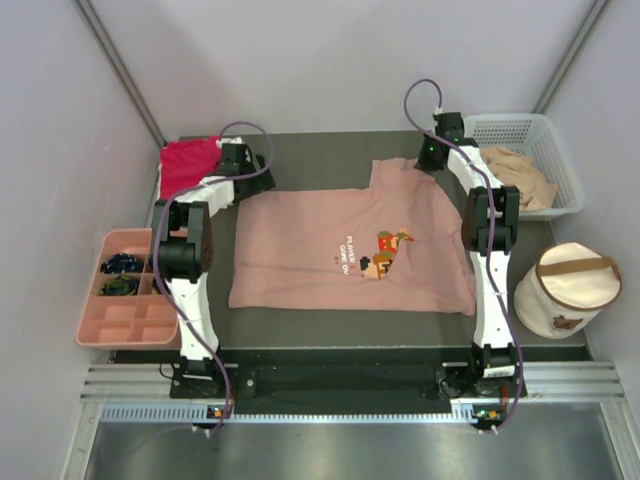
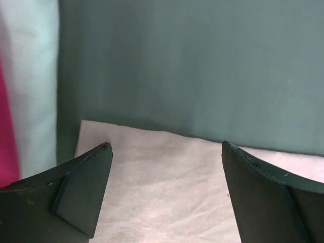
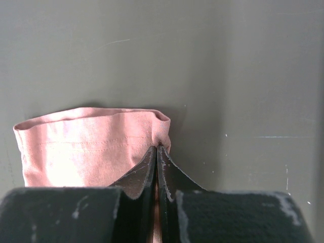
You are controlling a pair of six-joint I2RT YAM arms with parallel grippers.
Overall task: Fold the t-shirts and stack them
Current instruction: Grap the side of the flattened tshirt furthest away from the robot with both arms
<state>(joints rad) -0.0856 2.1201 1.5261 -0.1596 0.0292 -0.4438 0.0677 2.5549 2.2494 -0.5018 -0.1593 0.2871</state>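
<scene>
The pink t-shirt [image 1: 330,250] is spread flat, print side up, in the middle of the dark table [image 1: 320,158]. Its hem lies toward the left arm and its neck toward the right arm. A pixel-art print [image 1: 388,250] with small white text beside it is seen on the chest.

Right gripper [image 1: 432,155]: it sits at the far right corner of the shirt, by a sleeve. In the right wrist view its fingers [image 3: 144,169] are pressed together, with a folded, stitched edge of the pink t-shirt [image 3: 91,147] pinched between them.

Left gripper [image 1: 255,175]: it sits at the far left corner of the shirt. In the left wrist view the fingers [image 2: 86,192] are spread wide, nothing is held, and the corner of the pink t-shirt [image 2: 162,187] lies below the gap. Whether the fingertips touch the cloth cannot be told.

A red t-shirt [image 1: 186,160] lies folded at the far left corner of the table, just beside the left gripper. In the left wrist view a strip of white cloth [image 2: 35,76] is seen next to the red.

A tan t-shirt [image 1: 518,175] lies crumpled in a white basket [image 1: 510,122] at the far right.

A round cream bag [image 1: 565,290] with a brown strap stands right of the table. A pink tray [image 1: 120,325] with compartments, some holding small dark items, stands left of the table.
</scene>
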